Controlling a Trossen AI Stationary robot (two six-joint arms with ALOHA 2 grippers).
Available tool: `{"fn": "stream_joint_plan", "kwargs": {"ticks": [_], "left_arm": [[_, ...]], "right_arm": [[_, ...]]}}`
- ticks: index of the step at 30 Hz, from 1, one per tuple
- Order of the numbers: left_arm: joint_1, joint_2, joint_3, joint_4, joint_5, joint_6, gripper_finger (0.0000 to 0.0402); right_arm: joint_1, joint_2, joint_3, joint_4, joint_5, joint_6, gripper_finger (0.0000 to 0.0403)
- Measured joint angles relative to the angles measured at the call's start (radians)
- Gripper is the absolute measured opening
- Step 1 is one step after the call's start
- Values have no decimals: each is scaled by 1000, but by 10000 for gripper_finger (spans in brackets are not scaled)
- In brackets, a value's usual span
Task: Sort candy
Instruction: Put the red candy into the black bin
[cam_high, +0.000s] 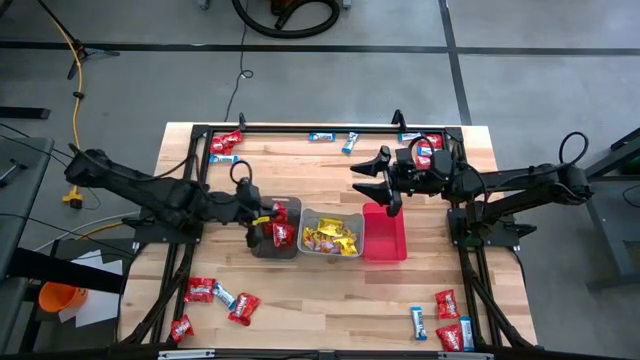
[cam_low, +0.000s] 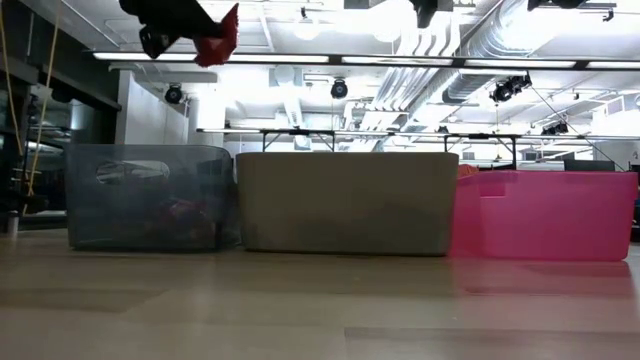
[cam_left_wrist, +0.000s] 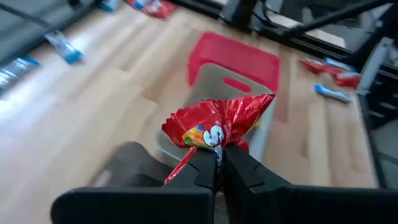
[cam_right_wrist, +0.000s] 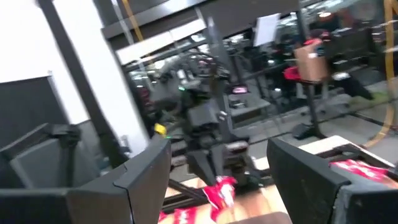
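So from my seat, my left hand is clenched tight on a red packet, pinching it by the crimped edge, and it hangs over the grey bin at the left end of the row. From table height I see that packet dangling well above the bin rim, not touching anything.

My right hand is spread wide with nothing between the fingers. It sits up above the far edge of the pink bin, not touching any candy.

Bins are three in a line mid-worktop, touching side by side: grey, then the pale bin in the middle, then pink. The grey one already has red packets in it, the pale one has a heap of yellow packets, and I don't see anything in the pink one.

Loose candy is scattered around the wooden worktop: a cluster of red packets with a blue-and-white bar at the near left, more red packets and blue bars at the near right, a couple of red ones at the far left corner, and blue bars along the far edge. Another red packet lies under my right arm by the far right corner.

Nothing sits between the held packet and the grey bin below it.
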Motion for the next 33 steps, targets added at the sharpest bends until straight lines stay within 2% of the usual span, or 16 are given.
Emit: {"fn": "stream_joint_plan", "kwargs": {"ticks": [3,8,12,20,25,28,33], "left_arm": [[1,17,0,1,43,-52,4],[-11,28,0,-54,44,-123,32],[-10,28,0,-108,33,-170,85],[-10,17,2,-110,44,-175,197],[-16,6,46,-122,89,-72,220],[-18,18,48,-231,61,21,220],[-18,71,47,-264,54,158,219]], "right_arm": [[0,-11,0,0,-54,-17,261],[0,-38,0,-7,-106,-88,261],[0,-56,0,-2,-106,-87,261],[7,-92,0,0,-105,-67,261],[7,-96,0,21,-94,-19,261],[7,-96,0,21,-79,-19,261],[13,-94,0,21,23,-9,261]]}}
